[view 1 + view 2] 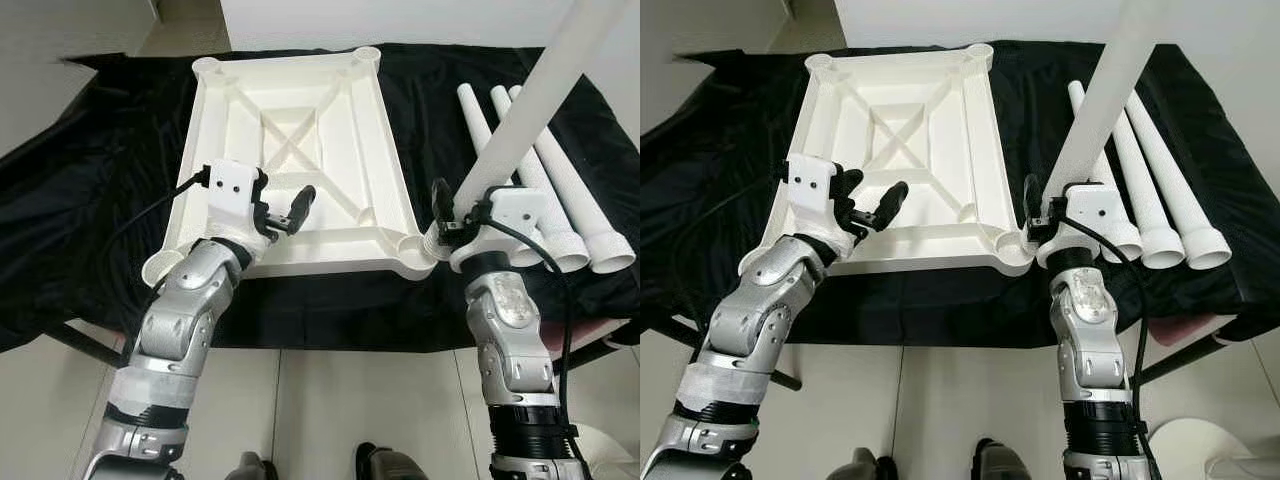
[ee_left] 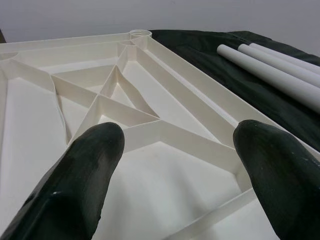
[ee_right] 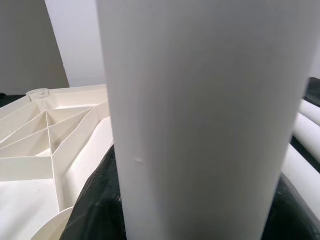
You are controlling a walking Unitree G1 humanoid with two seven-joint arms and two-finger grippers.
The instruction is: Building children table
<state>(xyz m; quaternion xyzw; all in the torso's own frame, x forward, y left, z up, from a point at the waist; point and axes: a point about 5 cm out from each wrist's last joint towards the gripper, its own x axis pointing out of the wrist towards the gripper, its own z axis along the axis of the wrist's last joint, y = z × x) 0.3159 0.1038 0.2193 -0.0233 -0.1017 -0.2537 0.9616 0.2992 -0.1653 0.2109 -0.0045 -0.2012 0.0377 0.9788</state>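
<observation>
Black cloth spread over a low platform; everything else is placed on it.

White moulded plastic tabletop, rectangular, lies upside down on the cloth, ribbed underside up with an X-shaped brace at its centre and a round leg socket at each corner. No brand, label or writing readable on any part.

Long white plastic table leg, tapered tube, stands tilted at the tabletop's near right corner, lower end at the corner socket; whether it is seated there cannot be told. Its upper part runs out of the head views.

Three more white tapered tube legs lie side by side on the cloth to the right of the tabletop, open ends toward the robot.

Right gripper, beside the tabletop's near right corner, has its black fingers closed around the standing leg near its base. Right wrist view: the leg's smooth white surface up close, a black finger behind it, the tabletop ribs off to one side.

Left gripper hovers over the tabletop's near edge, left of centre, fingers spread wide, holding nothing. Left wrist view: both black fingertips apart above the ribbed underside, the far corner socket and lying legs beyond.
</observation>
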